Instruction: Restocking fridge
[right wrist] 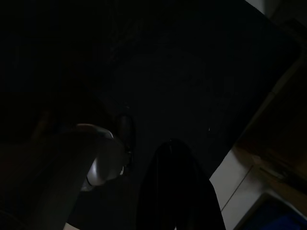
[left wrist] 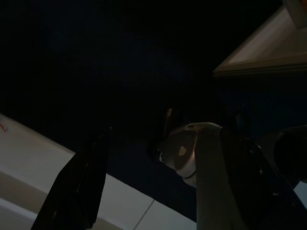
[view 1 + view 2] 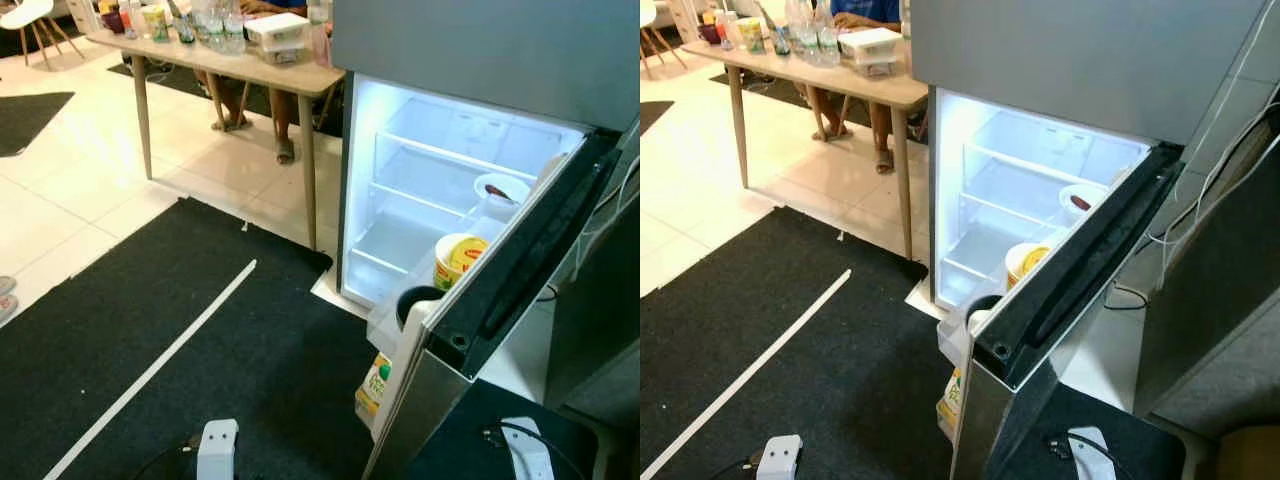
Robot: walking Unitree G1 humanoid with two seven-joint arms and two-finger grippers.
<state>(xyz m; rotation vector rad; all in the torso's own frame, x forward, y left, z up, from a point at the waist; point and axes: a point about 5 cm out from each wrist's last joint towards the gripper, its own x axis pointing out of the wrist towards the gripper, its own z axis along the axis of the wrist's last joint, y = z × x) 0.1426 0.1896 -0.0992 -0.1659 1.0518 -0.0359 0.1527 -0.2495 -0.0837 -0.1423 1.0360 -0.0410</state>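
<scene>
1. You face the fridge (image 3: 470, 60), door (image 3: 520, 260) open, interior lit.
2. Surface (image 3: 250, 70) beside it carries bottles (image 3: 215, 25); person seated behind.
3. Tub (image 3: 458, 258), bowl (image 3: 500, 190) sit in door rack.
4. Both arms hang; jaws' state: cannot tell.

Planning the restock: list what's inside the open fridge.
Inside the fridge, a white bowl and a yellow tub sit in the door rack. The door hides the right side.

No legible txt; tub (image 3: 458, 259) label unreadable.
</scene>
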